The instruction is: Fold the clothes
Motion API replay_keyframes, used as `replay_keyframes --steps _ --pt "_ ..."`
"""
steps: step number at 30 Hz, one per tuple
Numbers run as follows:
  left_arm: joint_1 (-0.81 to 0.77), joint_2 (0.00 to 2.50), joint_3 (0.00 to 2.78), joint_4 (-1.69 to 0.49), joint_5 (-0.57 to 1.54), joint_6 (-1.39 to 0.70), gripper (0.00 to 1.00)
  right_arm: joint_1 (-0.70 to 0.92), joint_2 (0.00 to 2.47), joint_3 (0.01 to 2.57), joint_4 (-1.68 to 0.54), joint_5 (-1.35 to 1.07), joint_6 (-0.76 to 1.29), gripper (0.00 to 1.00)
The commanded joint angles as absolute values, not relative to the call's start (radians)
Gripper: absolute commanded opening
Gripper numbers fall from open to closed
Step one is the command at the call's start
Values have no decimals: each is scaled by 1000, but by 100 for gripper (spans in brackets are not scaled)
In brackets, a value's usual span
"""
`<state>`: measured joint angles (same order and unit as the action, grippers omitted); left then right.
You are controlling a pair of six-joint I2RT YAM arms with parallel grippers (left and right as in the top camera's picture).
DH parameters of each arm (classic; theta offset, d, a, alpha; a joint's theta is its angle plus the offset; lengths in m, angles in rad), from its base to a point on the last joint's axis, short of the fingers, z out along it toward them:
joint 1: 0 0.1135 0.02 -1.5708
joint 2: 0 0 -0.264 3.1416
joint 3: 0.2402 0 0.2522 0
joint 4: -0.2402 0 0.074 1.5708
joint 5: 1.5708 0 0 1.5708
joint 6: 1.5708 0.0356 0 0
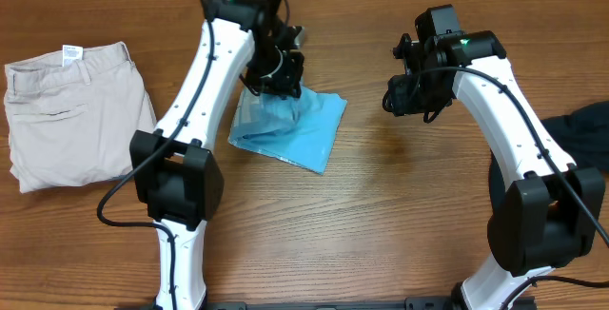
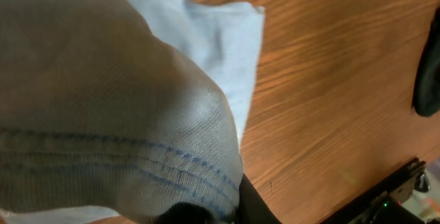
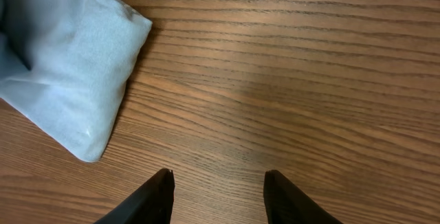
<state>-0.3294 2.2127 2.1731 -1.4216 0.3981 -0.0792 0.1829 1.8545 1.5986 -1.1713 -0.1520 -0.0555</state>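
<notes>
blue T-shirt (image 1: 300,129) folded on table (image 1: 400,205). left gripper (image 1: 276,84) jaws clamp shirt's top-left hem, edge raised. right gripper (image 3: 218,176) jaws open, empty, right of shirt, apart. left arm nearer. beige shorts (image 1: 67,110) left of shirt.

A folded blue T-shirt (image 1: 295,131) lies near the middle of the wooden worktop (image 1: 381,215). Its upper left part is bunched and raised toward the left gripper (image 1: 278,80), which sits right over that edge. The right gripper (image 1: 404,93) hangs above bare wood, to the right of the T-shirt and apart from it. Beige shorts (image 1: 71,115) lie folded flat at the far left. A black garment (image 1: 582,131) shows at the right edge, partly behind the right arm.
</notes>
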Motion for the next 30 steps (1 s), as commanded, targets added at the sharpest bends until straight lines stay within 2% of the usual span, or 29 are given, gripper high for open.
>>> replay_keyframes --steps 1,14,25,30 --pt "-377 2209 2194 -1412 357 -93 16 176 1850 1610 -1169 -150 -52 46" --pt "-443 2249 2177 -1425 262 -86 20 176 1850 1610 -1174 -150 -52 46" --pt "-476 2289 2174 -1424 262 -86 19 176 1850 1610 -1173 -150 -52 47" --pt "-499 2297 2174 -1424 295 -70 24 176 1850 1610 -1173 -150 -52 47"
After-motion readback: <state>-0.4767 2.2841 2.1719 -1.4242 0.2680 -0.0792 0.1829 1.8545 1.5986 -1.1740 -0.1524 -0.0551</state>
